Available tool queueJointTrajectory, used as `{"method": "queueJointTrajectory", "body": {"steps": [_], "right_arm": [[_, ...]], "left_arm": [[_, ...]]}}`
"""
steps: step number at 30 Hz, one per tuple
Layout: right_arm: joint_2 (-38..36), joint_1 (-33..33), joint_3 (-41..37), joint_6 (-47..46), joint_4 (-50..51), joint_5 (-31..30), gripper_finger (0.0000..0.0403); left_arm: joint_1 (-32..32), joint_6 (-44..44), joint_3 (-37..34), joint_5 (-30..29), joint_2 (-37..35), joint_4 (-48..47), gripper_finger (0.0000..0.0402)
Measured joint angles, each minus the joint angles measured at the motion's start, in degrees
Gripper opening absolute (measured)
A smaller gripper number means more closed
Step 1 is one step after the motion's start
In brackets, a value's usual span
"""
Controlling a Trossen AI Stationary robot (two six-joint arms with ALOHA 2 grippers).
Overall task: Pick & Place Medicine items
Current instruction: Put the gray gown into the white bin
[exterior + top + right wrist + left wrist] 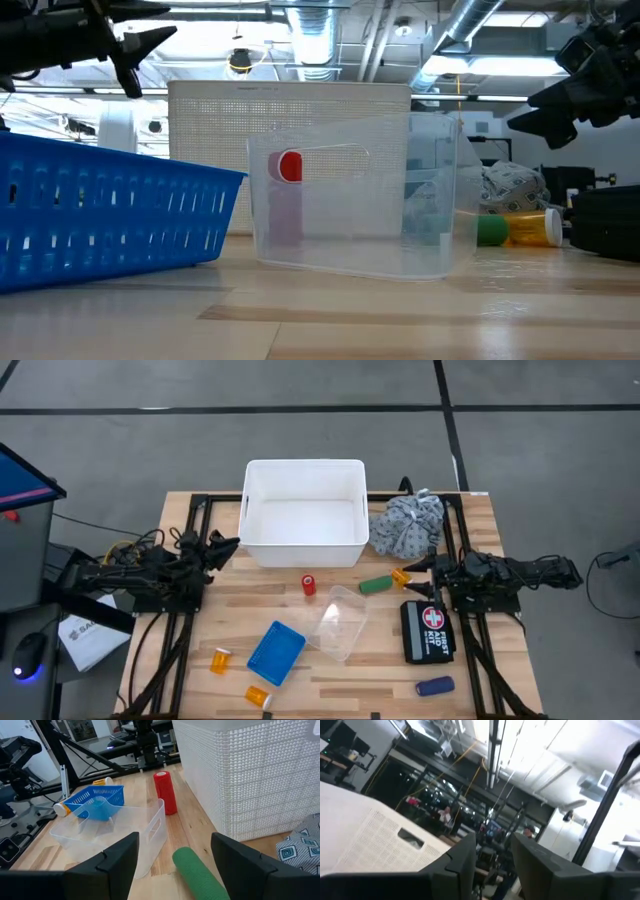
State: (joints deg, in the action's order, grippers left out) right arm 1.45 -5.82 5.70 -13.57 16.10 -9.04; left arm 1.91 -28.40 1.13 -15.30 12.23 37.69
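My right gripper (414,577) (175,850) is open and hovers above the table's right side, pointing left. The green cylinder (197,872) (375,585) lies on its side below and ahead of the fingers. An orange pill bottle (400,576) (530,228) lies right beside it. The red cylinder (309,585) (165,792) rests farther left, near the white bin. The grey patterned bundle (408,525) sits against the bin's right wall. Two more orange bottles (220,658) (257,697) and the dark-blue cylinder (435,686) lie near the front edge. My left gripper (230,547) (493,840) is open, raised at the bin's left.
A white bin (305,510) stands at the far middle. A clear plastic container (338,622) and a blue basket (276,652) lie in the centre. A black first aid kit (427,630) lies under my right arm. Bare wood shows between the red cylinder and the basket.
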Motion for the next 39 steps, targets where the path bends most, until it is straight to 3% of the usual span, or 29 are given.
{"method": "queueJointTrajectory", "body": {"steps": [2,5,13,18,22,27,30,35,39], "right_arm": [[0.01,-0.04,-0.08,-2.95,-1.32,0.04,0.0244],[-0.02,-0.16,-0.08,-16.8,-7.01,-0.27,0.0244],[0.03,0.94,-0.07,-37.82,-16.3,-9.48,0.0244],[0.03,2.4,-0.05,-47.43,-13.42,-14.58,0.0244],[0.05,2.62,-0.05,-49.64,-12.32,-14.38,0.0244],[0.05,2.49,-0.05,-51.49,-14.23,-7.69,0.0244],[0.05,2.49,-0.05,-49.97,-22.92,-4.69,0.0244],[0.45,1.43,0.07,-41.06,-43.26,-4.9,0.0244],[2.02,-0.73,2.87,-35.53,-45.52,-5.29,0.0244]], "left_arm": [[0.0,-1.97,0.0,-1.07,0.0,1.74,0.0118],[0.0,-3.44,0.0,-3.29,0.0,4.04,0.0119],[0.0,-3.65,0.09,-6.22,0.07,7.25,0.0129],[-0.02,0.04,1.88,-5.69,2.03,7.5,0.0129],[-0.01,1.0,3.36,-4.84,4.06,7.47,0.0134],[0.0,1.15,5.83,0.22,7.0,7.8,0.0139],[0.0,3.13,8.3,3.62,9.65,7.79,0.0144],[-0.02,7.42,13.91,8.95,14.0,7.82,0.0168],[-0.02,10.83,18.28,11.37,16.37,7.79,0.0197]]}}
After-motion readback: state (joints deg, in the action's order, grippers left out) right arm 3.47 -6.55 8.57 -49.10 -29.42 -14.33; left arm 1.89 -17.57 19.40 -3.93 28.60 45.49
